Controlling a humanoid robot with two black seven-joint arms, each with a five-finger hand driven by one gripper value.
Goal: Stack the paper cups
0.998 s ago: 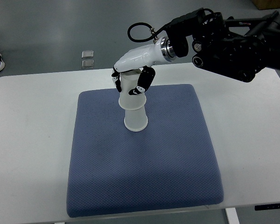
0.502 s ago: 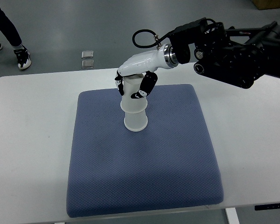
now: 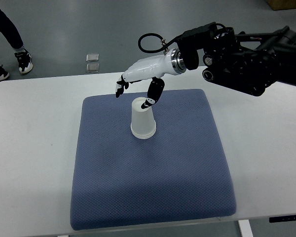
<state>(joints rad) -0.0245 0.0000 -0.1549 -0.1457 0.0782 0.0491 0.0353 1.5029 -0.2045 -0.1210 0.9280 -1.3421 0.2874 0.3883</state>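
Right robot hand [image 3: 138,84] open, above cup stack [image 3: 142,118].

We see a white bench [image 3: 34,163] carrying a blue-grey textured mat [image 3: 153,182], which lies flat and covers most of its middle; bare white surface shows on the left and right sides. Beyond the far edge lies a grey floor [image 3: 64,29]. On it, near the bench, sit two small square silvery objects [image 3: 92,61], one just behind the other. At the upper left, we see a person's dark-trousered legs and sneakers [image 3: 10,54].
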